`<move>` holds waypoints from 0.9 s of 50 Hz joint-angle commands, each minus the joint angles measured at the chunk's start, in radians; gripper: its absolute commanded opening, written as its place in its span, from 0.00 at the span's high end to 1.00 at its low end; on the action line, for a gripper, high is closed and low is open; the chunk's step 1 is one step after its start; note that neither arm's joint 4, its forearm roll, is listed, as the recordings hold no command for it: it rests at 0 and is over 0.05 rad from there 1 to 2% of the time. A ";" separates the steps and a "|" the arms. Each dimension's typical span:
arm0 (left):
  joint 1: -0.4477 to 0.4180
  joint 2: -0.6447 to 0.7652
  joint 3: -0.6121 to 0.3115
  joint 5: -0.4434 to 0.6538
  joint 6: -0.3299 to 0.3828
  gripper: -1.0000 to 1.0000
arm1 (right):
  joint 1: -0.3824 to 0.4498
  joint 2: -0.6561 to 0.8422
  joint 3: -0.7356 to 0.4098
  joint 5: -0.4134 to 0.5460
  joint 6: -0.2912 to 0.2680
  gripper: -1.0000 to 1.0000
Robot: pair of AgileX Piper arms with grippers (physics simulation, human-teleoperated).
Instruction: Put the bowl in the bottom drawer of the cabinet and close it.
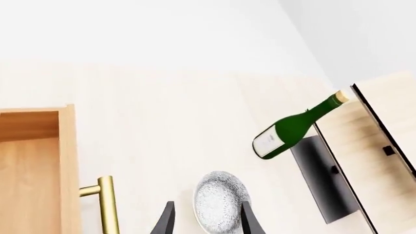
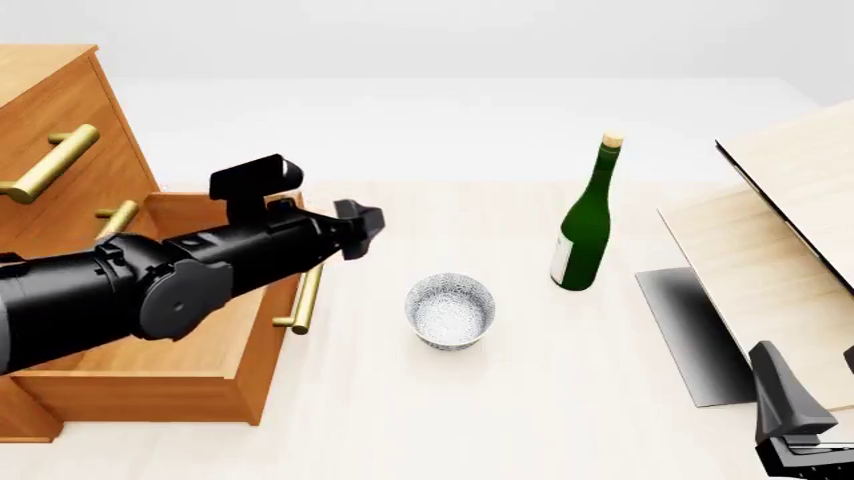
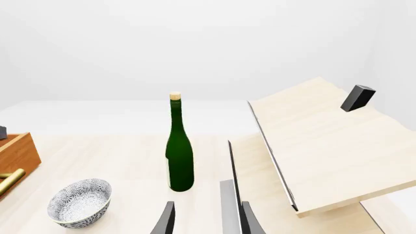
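The bowl [image 2: 451, 311], white with a grey speckled pattern, stands upright on the table, a little right of the open bottom drawer [image 2: 160, 395] of the cabinet [image 2: 54, 110]. My left gripper [image 2: 363, 226] hovers over the drawer's front edge, up and left of the bowl and apart from it. In the left wrist view its fingers [image 1: 165, 222] are open, with the bowl [image 1: 221, 200] beyond them and the drawer [image 1: 32, 165] alongside. My right gripper [image 2: 805, 422] is low at the near right, open [image 3: 206, 224] and holding nothing. The right wrist view shows the bowl [image 3: 79, 202] at the lower left.
A green wine bottle [image 2: 585, 225] stands upright right of the bowl. Pale wood boards [image 2: 787, 230] with a dark panel [image 2: 687, 330] lean at the right. The drawer's brass handle [image 2: 304, 295] faces the bowl. My left arm [image 2: 147, 285] lies across the open drawer.
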 commanded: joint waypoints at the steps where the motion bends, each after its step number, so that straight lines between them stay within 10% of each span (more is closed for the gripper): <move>1: -0.002 0.060 -0.013 -0.027 -0.017 0.00 | 0.000 0.000 0.000 0.000 0.000 0.00; 45: 0.002 0.288 -0.073 -0.113 -0.063 0.00 | 0.000 0.000 0.000 0.000 0.000 0.00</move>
